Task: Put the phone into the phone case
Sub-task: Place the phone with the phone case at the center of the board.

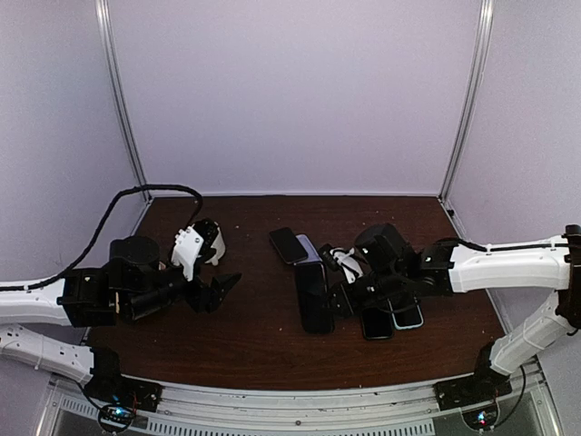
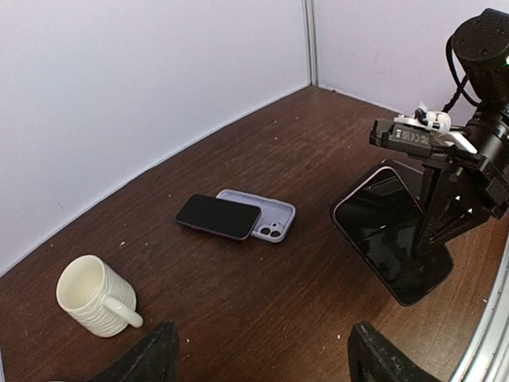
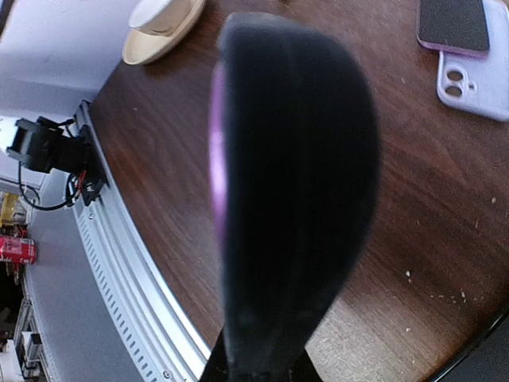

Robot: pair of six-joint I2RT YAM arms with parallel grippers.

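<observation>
A black phone [image 2: 219, 216] lies partly on a lilac phone case [image 2: 274, 221] whose camera cut-out shows; both are also in the top view, phone [image 1: 289, 245] and case [image 1: 307, 247], mid-table. My right gripper [image 1: 340, 295] is shut on a larger dark phone with a purple rim [image 1: 313, 295] and holds it tilted over the table; it shows screen-on in the left wrist view [image 2: 394, 235] and edge-on, blurred, in the right wrist view [image 3: 294, 199]. My left gripper [image 1: 218, 291] is open and empty, its fingertips [image 2: 155, 354] low over bare wood.
A cream ribbed mug [image 2: 91, 296] stands near my left gripper, on its far side. Two more dark phones [image 1: 377, 322] [image 1: 408, 316] lie under the right arm. White walls close the back and sides. A metal rail [image 3: 119, 270] runs along the near edge.
</observation>
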